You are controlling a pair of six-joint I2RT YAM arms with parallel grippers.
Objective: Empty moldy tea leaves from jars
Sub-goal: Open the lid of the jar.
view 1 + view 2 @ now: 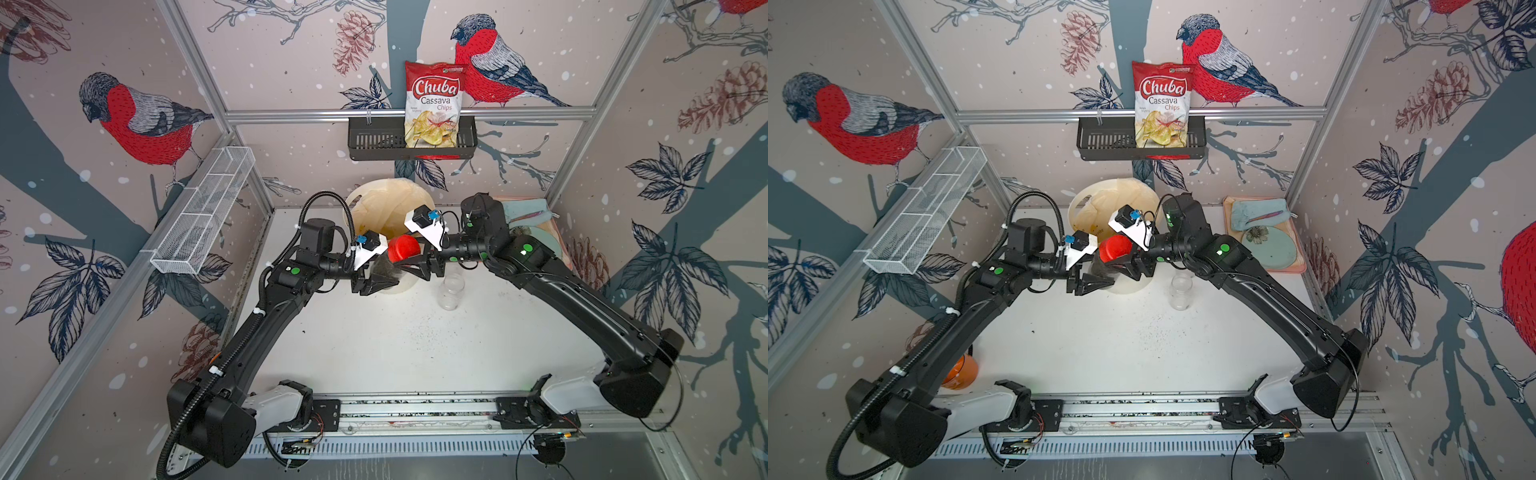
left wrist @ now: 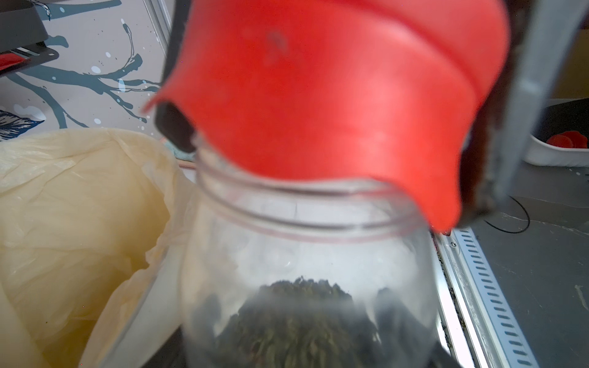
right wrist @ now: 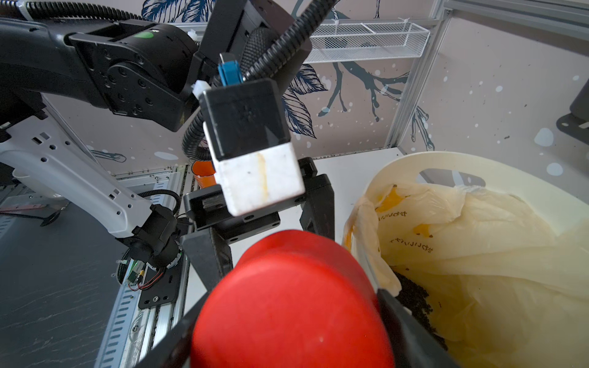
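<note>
The left gripper (image 1: 375, 286) is squeezing shut on the bottom of a clear jar (image 2: 306, 255) and holding it up in the air. The jar is hanging near the middle of the back edge of the surface (image 1: 415, 361), right at the front rim of the white bin (image 3: 446, 162). The dark tea leaves (image 2: 299, 318) are sitting low inside the jar. The red lid (image 1: 404, 248) is sitting crooked on the jar's neck, and the right gripper (image 1: 409, 266) is grabbing it from both sides.

Here is what could go wrong. The lid could pop off with a jerk, and the jar could shake and throw leaves onto the surface, where little dark crumbs (image 1: 1150, 328) are already lying. The jar looks smooth, so it could twist or slip in the left gripper if the lid is pulled hard. The jar also looks to be at the rim and not over the bag, so tipping it too soon could miss. The right arm is reaching just above an empty jar (image 1: 451, 291) and could knock it over.
</note>
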